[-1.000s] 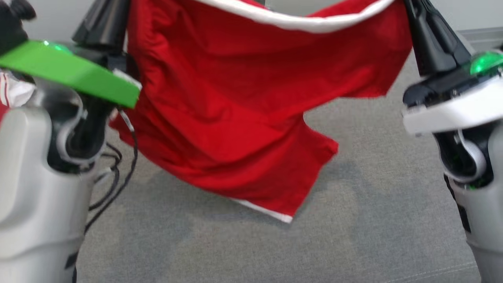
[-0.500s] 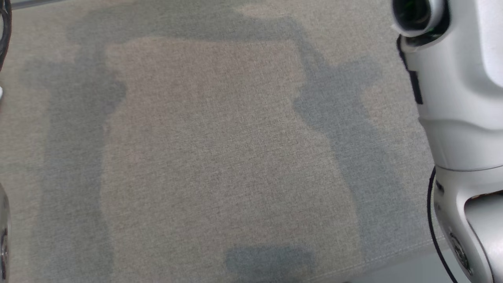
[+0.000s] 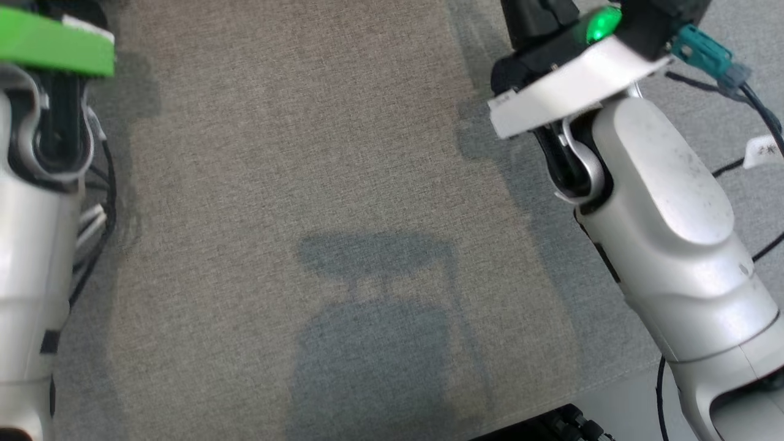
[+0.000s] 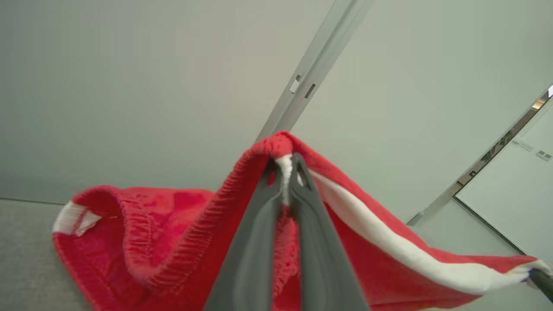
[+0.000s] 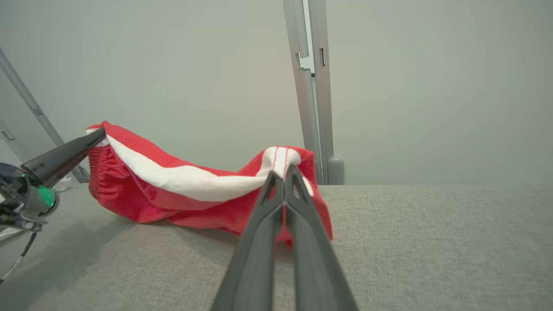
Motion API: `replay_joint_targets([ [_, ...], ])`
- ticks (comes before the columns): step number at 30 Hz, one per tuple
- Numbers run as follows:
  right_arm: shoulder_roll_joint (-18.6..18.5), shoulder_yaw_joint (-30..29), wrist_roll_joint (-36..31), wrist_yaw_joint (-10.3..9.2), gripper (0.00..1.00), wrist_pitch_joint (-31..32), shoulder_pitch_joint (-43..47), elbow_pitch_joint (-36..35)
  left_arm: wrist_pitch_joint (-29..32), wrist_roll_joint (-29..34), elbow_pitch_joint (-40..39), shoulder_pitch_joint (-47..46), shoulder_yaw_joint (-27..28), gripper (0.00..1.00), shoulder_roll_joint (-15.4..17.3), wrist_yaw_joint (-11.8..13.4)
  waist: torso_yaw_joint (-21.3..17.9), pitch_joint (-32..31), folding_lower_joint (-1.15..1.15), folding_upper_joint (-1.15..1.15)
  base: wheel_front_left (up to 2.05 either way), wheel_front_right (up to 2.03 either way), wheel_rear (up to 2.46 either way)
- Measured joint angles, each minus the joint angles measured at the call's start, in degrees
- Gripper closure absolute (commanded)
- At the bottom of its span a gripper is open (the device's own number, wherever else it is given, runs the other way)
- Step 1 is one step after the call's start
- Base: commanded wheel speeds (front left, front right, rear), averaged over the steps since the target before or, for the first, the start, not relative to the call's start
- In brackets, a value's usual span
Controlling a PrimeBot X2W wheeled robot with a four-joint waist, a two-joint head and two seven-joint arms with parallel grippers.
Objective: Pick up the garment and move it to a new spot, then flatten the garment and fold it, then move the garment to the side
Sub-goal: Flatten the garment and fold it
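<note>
the pale left forearm (image 3: 30, 257) and right forearm (image 3: 667, 233) flank the grey cloth surface (image 3: 306, 153) near its front edge. further out, the left gripper (image 4: 285, 166) and right gripper (image 5: 283, 172) each pinch tight the white band of the red garment (image 5: 142, 198). it sags between them, with its lower folds reaching the surface by the far edge, before the wall (image 5: 432, 86).

A grey woven counter (image 3: 343, 153) spreads across the middle, with a soft dark shadow (image 3: 373, 318) lying on its near half. The pale left arm (image 3: 30, 245) rises along the left edge under a green plate (image 3: 55, 43), with black cables (image 3: 110, 196) just beside it. The pale right arm (image 3: 667, 233) slants up from the lower right to a white plate (image 3: 569, 86), a green light (image 3: 600, 24) and a teal plug (image 3: 701, 49).
</note>
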Motion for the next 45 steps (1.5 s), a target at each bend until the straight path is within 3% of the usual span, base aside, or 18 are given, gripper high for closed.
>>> replay_joint_targets([
  [4,-2.5,-1.6,0.0,0.0,1.0,0.0,8.0,-6.2,-0.3,-1.1,-9.4,9.4,-0.5,1.0,2.4,0.0,0.6,-0.6,-0.01,0.0,0.0,0.0,0.0],
  [9,-4.4,-5.2,-0.2,0.0,1.0,0.0,18.5,-13.4,-0.3,2.9,-18.9,21.5,2.3,1.0,0.8,0.0,1.8,-3.1,-0.01,0.0,0.0,0.0,0.0],
  [20,-5.3,-11.1,-2.7,0.0,1.0,0.0,39.5,-24.0,-0.3,12.0,-32.4,44.2,7.7,1.0,-10.1,-0.1,4.7,-11.8,-0.02,0.0,0.0,0.0,0.0],
  [27,-5.5,-14.5,-3.2,0.01,1.0,1.6,49.4,-30.5,-0.3,14.0,-37.5,53.0,7.8,1.0,-13.2,-0.1,5.9,-17.7,-0.02,0.0,0.0,0.0,0.0],
  [37,-4.9,-18.9,-5.6,0.0,1.0,8.5,59.1,-45.2,-0.4,17.5,-45.2,59.9,6.5,1.0,-14.0,-0.1,7.6,-24.2,-0.02,0.0,0.0,0.0,0.0],
  [45,-4.6,-19.5,-5.0,0.0,1.0,11.5,60.4,-43.2,-0.4,16.4,-40.9,62.4,4.7,1.0,-15.4,-0.1,9.4,-24.1,-0.02,0.0,0.0,0.0,0.0],
])
